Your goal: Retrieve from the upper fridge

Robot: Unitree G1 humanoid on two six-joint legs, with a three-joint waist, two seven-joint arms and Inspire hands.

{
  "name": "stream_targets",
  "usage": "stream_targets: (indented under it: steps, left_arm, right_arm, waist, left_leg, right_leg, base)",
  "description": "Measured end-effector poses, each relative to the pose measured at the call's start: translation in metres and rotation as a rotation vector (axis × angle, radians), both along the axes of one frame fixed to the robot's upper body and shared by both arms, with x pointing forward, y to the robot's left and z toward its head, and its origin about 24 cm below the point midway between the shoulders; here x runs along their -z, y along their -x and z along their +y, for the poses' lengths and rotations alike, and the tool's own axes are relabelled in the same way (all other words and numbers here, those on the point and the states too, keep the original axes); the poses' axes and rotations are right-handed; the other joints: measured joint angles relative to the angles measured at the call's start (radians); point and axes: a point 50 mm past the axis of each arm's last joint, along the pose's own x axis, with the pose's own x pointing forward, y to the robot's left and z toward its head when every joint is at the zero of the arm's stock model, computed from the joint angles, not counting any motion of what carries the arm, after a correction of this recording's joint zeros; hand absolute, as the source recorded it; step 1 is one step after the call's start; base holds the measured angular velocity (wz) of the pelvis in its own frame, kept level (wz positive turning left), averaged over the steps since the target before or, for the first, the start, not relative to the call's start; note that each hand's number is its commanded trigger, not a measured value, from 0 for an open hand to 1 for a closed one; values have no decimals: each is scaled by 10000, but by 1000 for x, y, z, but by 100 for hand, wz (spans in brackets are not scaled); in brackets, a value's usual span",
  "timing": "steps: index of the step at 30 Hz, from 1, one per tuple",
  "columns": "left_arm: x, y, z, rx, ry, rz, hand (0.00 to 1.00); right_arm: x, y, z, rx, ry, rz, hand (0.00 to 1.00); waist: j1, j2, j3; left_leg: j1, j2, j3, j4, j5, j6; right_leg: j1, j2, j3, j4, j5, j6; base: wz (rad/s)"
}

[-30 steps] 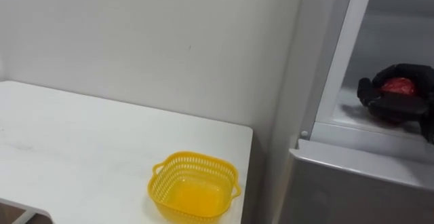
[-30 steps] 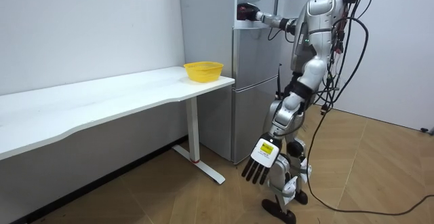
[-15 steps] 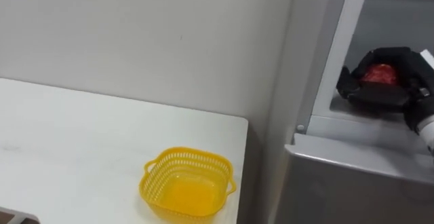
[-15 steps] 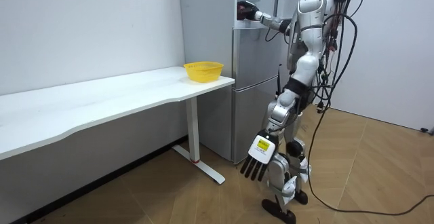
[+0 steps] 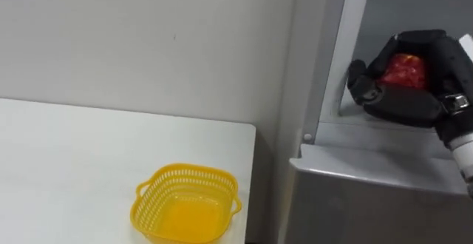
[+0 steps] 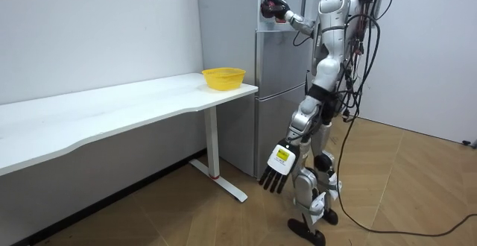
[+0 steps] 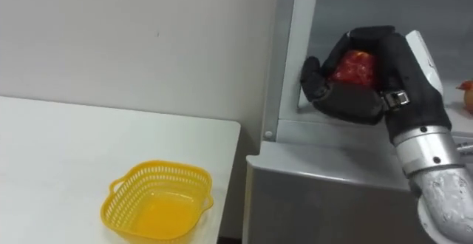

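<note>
The right hand (image 7: 353, 100) is held up at the upper fridge (image 7: 325, 192) opening, fingers curled round a red item (image 7: 355, 66). The left hand (image 6: 278, 171) hangs low, fingers straight.

Bright, even light from overhead; shadows soft; the table (image 6: 112, 110) throws a pale shadow on the wall (image 6: 97, 30) beneath it; the fridge (image 5: 369, 196) interior looks dimmer.

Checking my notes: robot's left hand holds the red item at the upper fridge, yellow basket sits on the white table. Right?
No, the right hand holds the red item at the upper fridge, as the right eye view shows. The yellow basket on the white table is correct.
</note>
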Motion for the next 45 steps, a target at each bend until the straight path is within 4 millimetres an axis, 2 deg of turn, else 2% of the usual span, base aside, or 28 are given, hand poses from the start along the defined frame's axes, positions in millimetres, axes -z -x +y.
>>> stream_targets:
  steps: [4, 11, 13, 16, 18, 23, 28, 31, 33, 35, 39, 42, 45]
  left_arm:
    - [2, -2, -7, 53, 47, -276, 0]
    - [4, 7, -10, -30, 147, -52, 0]
    - [5, 9, -11, -47, 234, 17, 0]
    - [7, 13, -14, -120, 367, 174, 0]
    - [7, 12, -16, -82, 424, 86, 0]
    - [10, 12, -22, -128, 593, 114, 0]
    - [11, 9, -24, -102, 798, 65, 0]
    - [12, 5, -24, 17, 843, 113, 0]
    - [12, 2, -25, 29, 923, 99, 0]
    - [12, 0, -26, 56, 970, 68, 0]
    - [13, -1, -26, 92, 1113, 49, 0]
    - [12, 2, -23, 74, 1041, 137, 0]
    - [11, 3, -20, -97, 1108, 125, 0]
  right_arm:
    - [-14, 16, 16, -866, -395, -1203, 100]
    - [-24, 34, 31, -1777, -352, -2232, 100]
    - [-23, 42, 36, -2091, -288, -2471, 100]
    - [-24, 50, 44, -2542, -114, -2851, 100]
    - [-23, 52, 51, -2649, 149, -3054, 100]
    - [-24, 61, 65, -3058, 1000, -3398, 100]
    - [-19, 61, 75, -2812, 1883, -3454, 100]
    - [-13, 58, 82, -2582, 2632, -3364, 100]
    - [-11, 57, 84, -2342, 3086, -3295, 100]
    - [-7, 55, 88, -2351, 3421, -3102, 100]
    - [4, 47, 92, -2487, 4190, -2444, 100]
    - [14, 36, 92, -2234, 4643, -1809, 100]
    - [20, 28, 87, -2018, 4848, -1323, 100]
  waist:
    - [-5, -8, 90]
    - [36, 7, 96]
    - [59, 58, 82]
    - [60, 251, 58]
    - [73, 385, 1]
    - [124, 460, -50]
    - [138, 310, -42]
    - [203, 133, -7]
    - [421, -11, 63]
    - [496, -77, 101]
    - [722, -123, 124]
    - [954, -255, 179]
    - [1051, -413, 150]
  left_leg:
    - [-12, -19, 41, 2, -1, 2]
    - [-44, -28, 40, 7, -20, 16]
    - [-47, -24, 58, 27, -22, 17]
    - [-102, -26, 70, 161, -40, 30]
    - [-199, -36, 55, 196, -40, 32]
    - [-261, -33, 33, 195, -8, 8]
    - [-248, -32, 32, 156, -3, 5]
    - [-216, -35, -9, 141, -4, 5]
    - [-213, -36, -26, 138, -8, 6]
    - [-216, -47, -91, 127, -12, 8]
    - [-222, -59, -180, 111, -14, 14]
    - [-295, -58, -315, 145, -13, 10]
    - [-393, -109, -541, 162, -7, 5]
  right_leg:
    - [-1, -16, 84, -3, 0, 0]
    - [-20, -34, 121, 30, 0, 2]
    - [-21, -32, 152, 39, 1, 1]
    - [-22, -39, 174, 58, 3, 0]
    - [-77, -51, 129, 58, 11, -11]
    - [-127, -45, 121, 42, 21, -29]
    - [-120, -38, 120, 33, 22, -31]
    - [-85, -31, 106, 42, 22, -30]
    - [-80, -22, 60, 42, 22, -29]
    - [-66, -23, -12, 40, 24, -26]
    - [-55, -42, -117, 41, 24, -23]
    - [-60, -36, -256, 31, 23, -22]
    - [-71, -57, -535, 15, 19, -15]
  base:
    - [0]
    - [0]
    - [-2]
    - [-1]
    - [0]
    - [0]
    - [0]
    - [2]
    - [0]
    - [8]
    - [8]
    - [13]
    - [21]
